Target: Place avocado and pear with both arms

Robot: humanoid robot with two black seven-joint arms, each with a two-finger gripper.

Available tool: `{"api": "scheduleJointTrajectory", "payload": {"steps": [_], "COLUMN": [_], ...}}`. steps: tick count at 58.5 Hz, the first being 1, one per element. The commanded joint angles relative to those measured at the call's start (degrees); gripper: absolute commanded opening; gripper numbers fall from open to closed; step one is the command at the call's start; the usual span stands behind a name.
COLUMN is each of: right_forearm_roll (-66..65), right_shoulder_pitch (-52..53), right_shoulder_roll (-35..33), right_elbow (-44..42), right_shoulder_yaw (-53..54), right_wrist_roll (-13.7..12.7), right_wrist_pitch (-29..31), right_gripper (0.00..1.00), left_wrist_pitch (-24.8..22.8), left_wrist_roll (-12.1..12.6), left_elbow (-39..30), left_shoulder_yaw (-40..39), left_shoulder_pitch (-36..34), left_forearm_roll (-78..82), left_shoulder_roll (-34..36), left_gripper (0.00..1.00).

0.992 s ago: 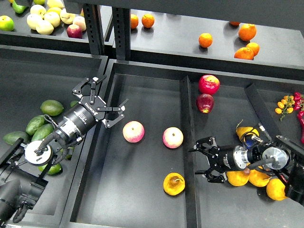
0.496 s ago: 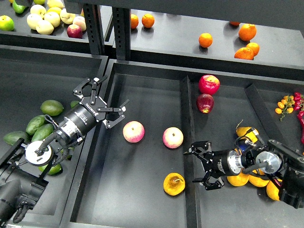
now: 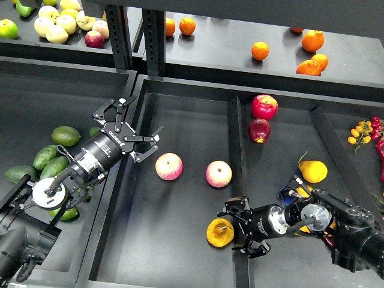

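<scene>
Pear [image 3: 219, 231]: golden yellow-orange, short brown stem up, it lay on the floor of the middle bin [image 3: 180, 252], near end, close to the divider [image 3: 235, 144] on its right. Nothing held it.

Right gripper [image 3: 236, 231]: it reached over the divider from the right, fingers spread wide, one tip above the pear's right side and one below it. Whether they touched the fruit could not be told. It held nothing.

Avocados [image 3: 55, 157]: a cluster of green ones lay in the left bin [image 3: 36, 102], the farthest [image 3: 65, 135] apart from the rest; the left arm partly hid the nearer ones. No single one could be singled out as the task's own.

Left gripper [image 3: 128, 131]: it hung over the wall between the left and middle bins, fingers splayed apart and empty, well clear of the avocados.

Two pink-yellow apples [image 3: 168, 166] lay mid-bin, side by side, far of the pear. Two red apples [image 3: 263, 107] sat in the right bin at its far end, just right of the divider. A second yellow pear [image 3: 313, 171] rested in that bin, beyond the right arm. Oranges [image 3: 312, 41] were scattered on the far right shelf; pale apples [image 3: 57, 24] were heaped on the far left shelf. Small orange and red fruits [image 3: 363, 131] lay at the right edge.
</scene>
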Motion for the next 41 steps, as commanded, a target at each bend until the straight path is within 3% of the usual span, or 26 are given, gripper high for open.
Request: {"api": "scheduleJointTrajectory", "payload": {"steps": [1,16,21,26,32,41], "right_forearm_roll": [0.01,-0.08,-0.08,0.01,0.01,-0.52], "right_shoulder_pitch": [-0.56,-0.92,-0.92,-1.00,-1.44,-1.88], "right_shoulder_roll": [1.33,3.09,3.09,3.09,3.27,4.68], "right_elbow": [-1.69,-3.27,-3.27,-3.27,-3.36,-5.29], "right_shoulder_yaw": [0.18,0.18,0.26,0.26,0.70,0.97], "right_wrist_roll": [0.00,0.00,0.00,0.00,0.00,0.00], "right_wrist_pitch": [0.00,0.00,0.00,0.00,0.00,0.00], "right_gripper": [0.99,0.97,0.89,0.73,0.61,0.52], "left_wrist_pitch": [0.00,0.00,0.00,0.00,0.00,0.00], "left_wrist_roll": [0.00,0.00,0.00,0.00,0.00,0.00], "left_elbow": [-0.11,-0.02,-0.02,-0.02,-0.11,-0.11], "left_shoulder_yaw": [0.00,0.18,0.18,0.27,0.27,0.35], "left_shoulder_pitch": [0.00,0.00,0.00,0.00,0.00,0.00], "left_forearm_roll": [-0.09,0.00,0.00,0.00,0.00,0.00], "left_shoulder_roll": [0.00,0.00,0.00,0.00,0.00,0.00], "left_gripper": [0.99,0.99,0.99,0.99,0.99,0.99]}}
